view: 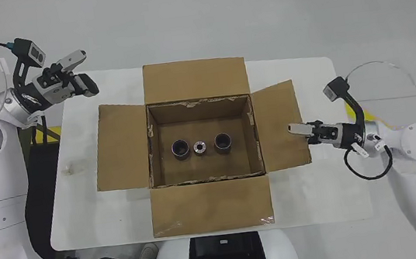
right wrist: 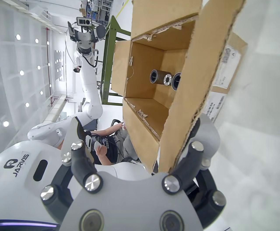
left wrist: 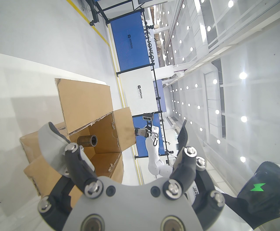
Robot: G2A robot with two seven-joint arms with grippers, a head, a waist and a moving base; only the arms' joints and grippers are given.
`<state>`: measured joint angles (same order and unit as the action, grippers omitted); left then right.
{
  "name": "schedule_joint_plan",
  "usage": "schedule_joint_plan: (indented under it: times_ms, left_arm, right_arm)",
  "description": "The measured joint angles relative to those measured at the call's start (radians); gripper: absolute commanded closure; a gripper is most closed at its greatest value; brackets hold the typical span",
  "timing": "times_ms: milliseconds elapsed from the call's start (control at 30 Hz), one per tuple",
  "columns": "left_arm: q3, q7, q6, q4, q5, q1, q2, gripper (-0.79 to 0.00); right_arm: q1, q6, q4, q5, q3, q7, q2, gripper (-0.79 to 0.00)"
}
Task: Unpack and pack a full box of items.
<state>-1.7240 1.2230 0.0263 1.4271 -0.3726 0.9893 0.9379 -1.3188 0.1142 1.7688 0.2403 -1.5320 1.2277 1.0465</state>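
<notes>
A white table (view: 324, 185) on a pale grey floor (view: 255, 6) carries an open cardboard box (view: 209, 203), its four flaps spread outward. Three metal cylinders (view: 201, 147) stand in a row on the box's bottom. The left tool (view: 83, 71), fingers apart and empty, hovers near the table's far left corner. The right tool (view: 294, 129), fingers apart, straddles the right flap's edge. Blue and white panels (left wrist: 129, 43) stand in the hall behind.

From overhead we look straight down on the table (view: 324, 185) and open box (view: 209, 206). Our left wrist camera faces the box from beyond its far left corner; our right one sits close at the right flap (right wrist: 192, 87). All share the box's inside.
</notes>
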Motion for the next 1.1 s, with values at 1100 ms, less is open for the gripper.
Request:
schedule_joint_plan:
  times_ms: [1100]
  left_arm:
    - [0.0,0.0,0.0,0.0,0.0,0.0,0.0,-0.785]
  right_arm:
    - [0.209,-0.075,0.071,-0.2,0.409,-0.082,0.023,-0.785]
